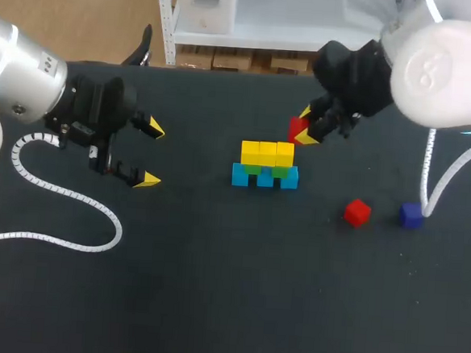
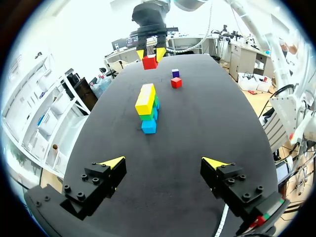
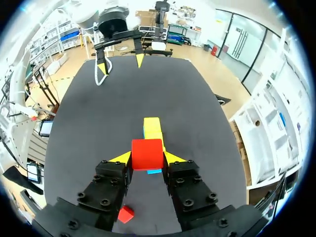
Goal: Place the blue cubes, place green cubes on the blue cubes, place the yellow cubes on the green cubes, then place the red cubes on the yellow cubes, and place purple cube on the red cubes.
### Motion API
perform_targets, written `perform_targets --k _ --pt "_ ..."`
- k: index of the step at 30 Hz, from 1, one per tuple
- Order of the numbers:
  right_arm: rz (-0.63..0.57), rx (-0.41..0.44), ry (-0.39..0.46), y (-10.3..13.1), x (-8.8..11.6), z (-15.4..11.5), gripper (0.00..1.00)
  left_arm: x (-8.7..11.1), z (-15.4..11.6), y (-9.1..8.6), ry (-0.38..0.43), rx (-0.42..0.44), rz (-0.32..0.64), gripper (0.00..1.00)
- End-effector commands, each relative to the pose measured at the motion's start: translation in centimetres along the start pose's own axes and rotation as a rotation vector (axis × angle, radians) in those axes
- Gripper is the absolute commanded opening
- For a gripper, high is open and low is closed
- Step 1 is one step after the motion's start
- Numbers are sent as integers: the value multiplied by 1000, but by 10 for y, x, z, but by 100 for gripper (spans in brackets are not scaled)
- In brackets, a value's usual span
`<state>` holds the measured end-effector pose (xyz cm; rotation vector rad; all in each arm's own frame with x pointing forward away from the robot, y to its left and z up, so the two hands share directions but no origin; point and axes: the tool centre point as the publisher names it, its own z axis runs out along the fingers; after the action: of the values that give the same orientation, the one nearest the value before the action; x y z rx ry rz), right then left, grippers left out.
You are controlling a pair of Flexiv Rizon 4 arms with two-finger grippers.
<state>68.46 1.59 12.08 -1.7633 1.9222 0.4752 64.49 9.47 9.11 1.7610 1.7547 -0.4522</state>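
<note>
Pinching a red cube [image 3: 147, 153] from two sides between its yellow tips, the right gripper [image 1: 304, 126] hangs above the table [image 1: 210, 304], just behind the stack and toward its right end in the head view. In the right wrist view the cube sits squarely between the fingers, with the stack ahead of and below it, not touching it. The stack stands near the middle of the table: a row of blue cubes [image 1: 265, 179] at the bottom, green cubes [image 1: 254, 169] on them, and a row of three yellow cubes [image 1: 267, 153] on top. The left gripper [image 1: 150, 154] hovers well to the left of the stack, its jaws spread wide. A second red cube [image 1: 357, 212] lies on the table to the right of the stack, well apart from it. A purple cube [image 1: 411, 215] lies near that one, farther right, the two not touching. A white coiled cable [image 1: 65, 189] from the left arm lies in loops across the table
</note>
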Motion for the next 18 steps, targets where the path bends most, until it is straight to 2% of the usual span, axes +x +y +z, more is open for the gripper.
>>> perform_targets --k 1,9,18 --pt "-10 -25 10 -9 -8 15 0 1 0 0 -4 -2 2 100" --pt "-39 -43 37 -9 -11 30 0 1 0 0 -4 -2 2 100" --pt "-47 -30 26 -6 -6 41 0 1 0 0 -4 -2 2 100"
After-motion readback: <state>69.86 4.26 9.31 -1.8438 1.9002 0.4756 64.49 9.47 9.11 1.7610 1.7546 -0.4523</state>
